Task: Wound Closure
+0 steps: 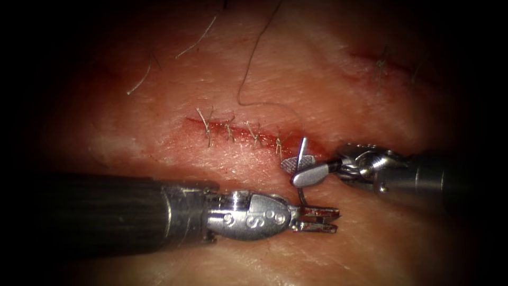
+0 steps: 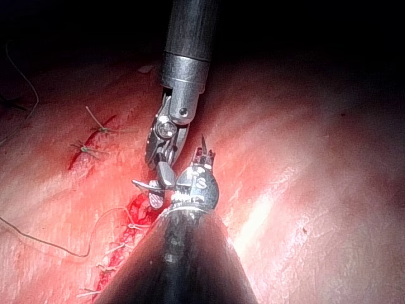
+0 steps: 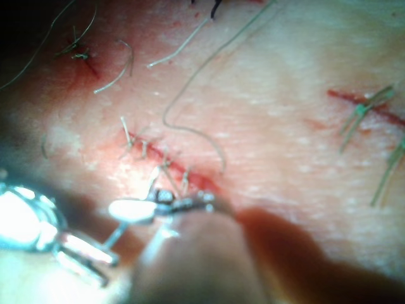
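Right tool (image 1: 299, 167) is reaching in from the right, jaws slightly parted around the needle (image 1: 302, 153) near its upper end, at the cut's right end. The needle is arcing down toward the left tool (image 1: 317, 218), whose jaws are sitting a little apart by the needle's lower end; whether they're touching it, can't tell. Needle in the tissue (image 1: 370, 95) or clear of it: can't tell. Thread (image 1: 248, 69) is trailing up from the cut (image 1: 238, 132). Four stitches are showing along it; the right end is looking unclosed, so work is remaining there.
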Controlling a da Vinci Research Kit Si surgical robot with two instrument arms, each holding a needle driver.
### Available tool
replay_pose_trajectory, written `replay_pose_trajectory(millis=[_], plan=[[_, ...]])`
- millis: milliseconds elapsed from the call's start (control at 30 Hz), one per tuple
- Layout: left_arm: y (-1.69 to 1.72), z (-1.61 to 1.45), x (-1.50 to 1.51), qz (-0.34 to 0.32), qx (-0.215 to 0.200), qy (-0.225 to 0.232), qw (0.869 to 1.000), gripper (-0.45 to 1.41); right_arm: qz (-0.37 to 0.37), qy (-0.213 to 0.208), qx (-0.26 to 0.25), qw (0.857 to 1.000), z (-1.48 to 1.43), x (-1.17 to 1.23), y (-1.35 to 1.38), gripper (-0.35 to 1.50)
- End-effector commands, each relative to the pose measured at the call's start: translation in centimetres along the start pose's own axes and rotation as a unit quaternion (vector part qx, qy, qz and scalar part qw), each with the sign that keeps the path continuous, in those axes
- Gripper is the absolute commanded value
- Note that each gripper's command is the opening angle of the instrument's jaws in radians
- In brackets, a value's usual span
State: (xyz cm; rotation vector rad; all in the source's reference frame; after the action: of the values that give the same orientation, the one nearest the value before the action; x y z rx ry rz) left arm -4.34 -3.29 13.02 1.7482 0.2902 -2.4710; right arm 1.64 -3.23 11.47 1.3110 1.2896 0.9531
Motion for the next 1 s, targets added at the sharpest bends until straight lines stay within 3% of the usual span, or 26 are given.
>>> replay_pose_trajectory(millis=[33, 167, 200, 267, 300, 333, 367, 600, 733, 900, 1000], plan=[[0.03, 0.07, -0.04, -0.001, -0.001, -0.001, 1.0, -0.45, -0.004, -0.002, 0.001, 1.0, 0.04, 0.01, 0.07, -0.35], [0.01, 0.08, -0.03, 0.001, -0.001, 0.0, 1.0, -0.42, -0.076, 0.011, -0.007, 0.997, -0.13, 0.1, 0.11, -0.35], [-0.01, 0.09, -0.02, -0.017, -0.001, 0.0, 1.0, -0.01, -0.082, 0.015, -0.01, 0.996, -0.17, 0.1, 0.12, -0.35], [-0.04, 0.09, 0.01, -0.06, -0.002, 0.0, 0.998, 0.39, -0.096, 0.025, -0.018, 0.995, -0.35, 0.13, 0.13, -0.35], [-0.04, 0.09, 0.01, -0.069, -0.003, 0.0, 0.998, 0.49, -0.104, 0.028, -0.019, 0.994, -0.43, 0.14, 0.13, -0.35], [-0.05, 0.07, 0.01, -0.084, -0.004, -0.001, 0.996, 0.76, -0.115, 0.032, -0.027, 0.992, -0.53, 0.16, 0.13, -0.35], [-0.05, 0.06, 0.01, -0.086, -0.007, -0.001, 0.996, 0.81, -0.121, 0.035, -0.031, 0.992, -0.6, 0.17, 0.13, -0.35], [-0.05, 0.0, -0.01, -0.109, -0.019, -0.002, 0.994, 0.83, -0.168, 0.047, -0.052, 0.983, -0.73, 0.25, 0.11, -0.35], [-0.1, -0.01, -0.06, -0.138, -0.024, -0.005, 0.99, 0.69, -0.206, 0.053, -0.067, 0.975, -0.72, 0.29, 0.09, -0.35], [-0.25, -0.04, -0.23, -0.195, -0.016, -0.036, 0.98, -0.01, -0.275, 0.062, -0.094, 0.955, -0.71, 0.36, -0.01, -0.35], [-0.41, -0.05, -0.39, -0.225, 0.003, -0.045, 0.973, -0.23, -0.32, 0.061, -0.11, 0.939, -0.69, 0.39, -0.06, -0.35]])
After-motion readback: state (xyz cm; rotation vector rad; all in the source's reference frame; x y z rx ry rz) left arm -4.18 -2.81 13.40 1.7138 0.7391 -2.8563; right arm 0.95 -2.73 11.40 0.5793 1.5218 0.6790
